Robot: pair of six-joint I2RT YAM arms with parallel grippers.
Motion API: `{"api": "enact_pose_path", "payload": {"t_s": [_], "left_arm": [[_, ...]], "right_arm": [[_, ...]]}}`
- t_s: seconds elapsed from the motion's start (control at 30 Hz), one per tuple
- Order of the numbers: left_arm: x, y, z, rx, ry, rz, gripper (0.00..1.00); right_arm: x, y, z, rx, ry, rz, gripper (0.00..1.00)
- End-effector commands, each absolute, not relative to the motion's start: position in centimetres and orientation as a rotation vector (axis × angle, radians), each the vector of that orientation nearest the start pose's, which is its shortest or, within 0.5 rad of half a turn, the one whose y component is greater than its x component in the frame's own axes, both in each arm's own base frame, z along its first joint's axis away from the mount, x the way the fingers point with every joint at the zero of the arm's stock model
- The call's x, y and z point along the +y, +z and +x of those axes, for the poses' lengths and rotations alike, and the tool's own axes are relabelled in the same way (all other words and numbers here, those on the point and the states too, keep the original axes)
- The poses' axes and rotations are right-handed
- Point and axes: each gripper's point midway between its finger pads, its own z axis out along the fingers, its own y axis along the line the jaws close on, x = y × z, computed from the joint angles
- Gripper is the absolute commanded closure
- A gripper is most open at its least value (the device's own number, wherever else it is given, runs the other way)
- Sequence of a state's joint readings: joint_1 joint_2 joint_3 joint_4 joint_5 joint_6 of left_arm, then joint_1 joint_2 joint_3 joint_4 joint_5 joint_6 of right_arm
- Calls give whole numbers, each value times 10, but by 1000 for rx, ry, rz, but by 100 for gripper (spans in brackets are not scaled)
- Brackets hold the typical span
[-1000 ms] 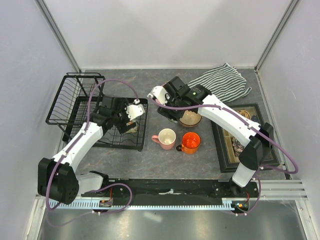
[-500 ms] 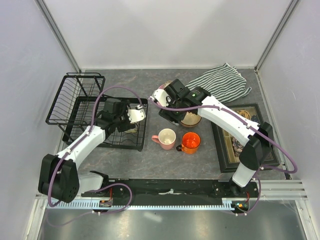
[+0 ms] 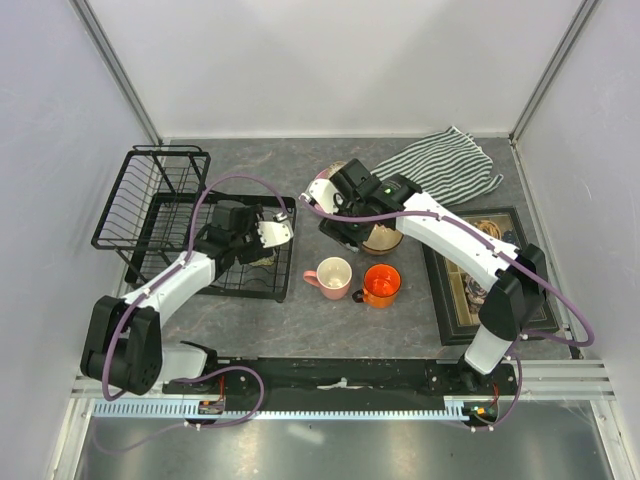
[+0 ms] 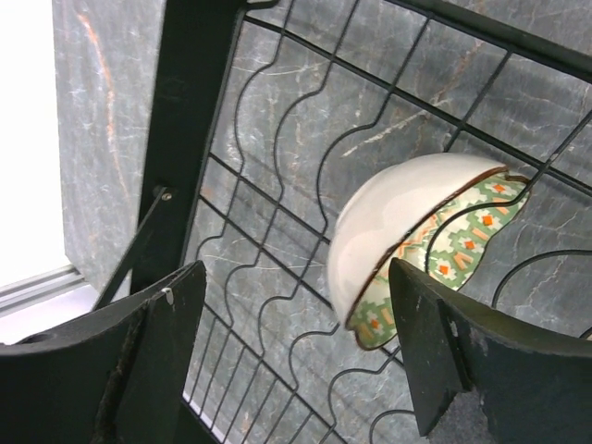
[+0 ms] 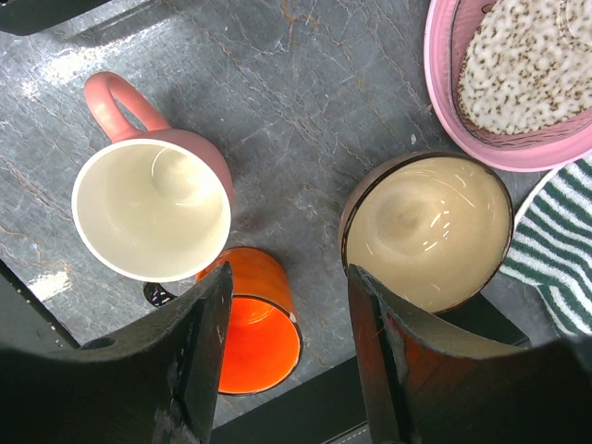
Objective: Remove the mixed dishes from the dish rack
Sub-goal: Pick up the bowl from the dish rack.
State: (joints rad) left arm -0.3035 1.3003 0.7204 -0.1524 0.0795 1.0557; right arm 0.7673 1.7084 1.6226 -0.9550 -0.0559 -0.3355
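The black wire dish rack (image 3: 150,195) stands at the left. A small floral bowl (image 4: 407,231) leans on its side on the rack's flat tray, also in the top view (image 3: 263,258). My left gripper (image 4: 296,361) is open just above the tray, with the bowl ahead between its fingers and untouched. My right gripper (image 5: 287,361) is open and empty above the table. Under it stand the pink mug (image 5: 153,208), the orange mug (image 5: 254,319) and the tan-brown bowl (image 5: 425,227). The pink plate (image 5: 518,139) holds the patterned oval dish (image 5: 527,65).
A dark compartmented box (image 3: 490,275) of trinkets lies at the right. A striped towel (image 3: 445,165) lies at the back right. The rack's tall basket section is at the far left, near the left wall.
My left gripper has turned a little and come down slightly over the rack tray, and its arm has swung with it. My right arm has barely moved.
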Motion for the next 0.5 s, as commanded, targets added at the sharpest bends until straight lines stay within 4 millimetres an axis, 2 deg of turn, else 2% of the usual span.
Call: {"api": "enact_pose_path", "payload": {"t_s": [0.0, 0.47], "left_arm": [[-90, 101, 360, 1742, 308, 1442, 17], [-94, 96, 357, 1751, 268, 1392, 46]], "right_arm": [[275, 190, 288, 2200, 258, -1355, 39], [270, 183, 285, 2220, 257, -1361, 39]]}}
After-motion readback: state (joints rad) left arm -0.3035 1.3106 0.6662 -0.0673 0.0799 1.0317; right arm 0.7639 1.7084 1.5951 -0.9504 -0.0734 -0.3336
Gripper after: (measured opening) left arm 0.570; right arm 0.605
